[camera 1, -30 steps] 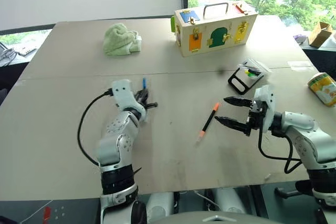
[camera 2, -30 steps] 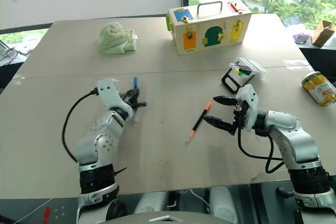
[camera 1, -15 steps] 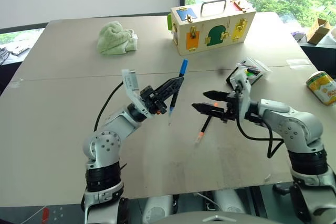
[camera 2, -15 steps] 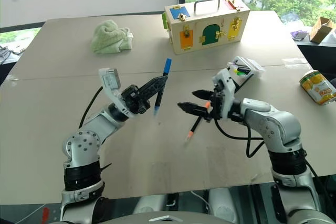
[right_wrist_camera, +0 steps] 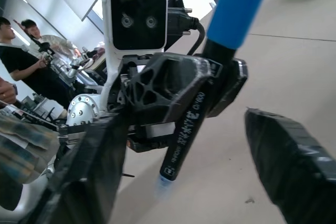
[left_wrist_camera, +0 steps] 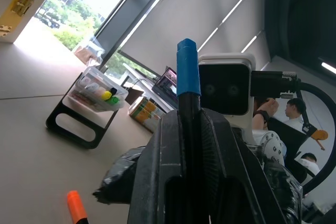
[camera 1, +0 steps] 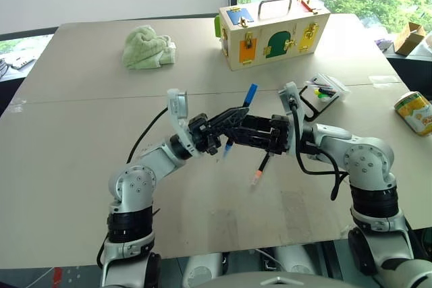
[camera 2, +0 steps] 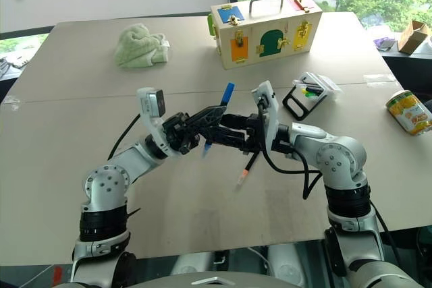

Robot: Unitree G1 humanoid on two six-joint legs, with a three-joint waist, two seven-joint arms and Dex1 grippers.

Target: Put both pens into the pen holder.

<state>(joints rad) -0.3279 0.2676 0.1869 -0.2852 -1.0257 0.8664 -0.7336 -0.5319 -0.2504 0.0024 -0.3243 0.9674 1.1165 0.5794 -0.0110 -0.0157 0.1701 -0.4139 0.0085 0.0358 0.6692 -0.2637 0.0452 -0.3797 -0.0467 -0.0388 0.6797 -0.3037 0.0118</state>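
1. Since a second ago the left gripper [camera 1: 226, 121] has lifted the blue pen [camera 1: 237, 119] off the worktop [camera 1: 81, 166] and swung it toward the middle. The right gripper [camera 1: 253, 133] has come across from beside the orange pen [camera 1: 260, 166] to meet it.
2. The left fingers [left_wrist_camera: 170, 182] are pressed together, pinching the blue pen at mid-barrel, cap end up toward one o'clock, tip down.
3. The right fingers [right_wrist_camera: 291, 161] stand spread either side of the barrel; I cannot tell whether they touch it yet.
4. The pen looks light, stiff and smooth, so it could twist in a loose pinch. The free barrel just below the left fingers is probably the best place to take it.
5. The orange pen lies flat on the worktop below the grippers, at about five o'clock.
6. The holder [camera 1: 317, 97] stands well apart at two o'clock.
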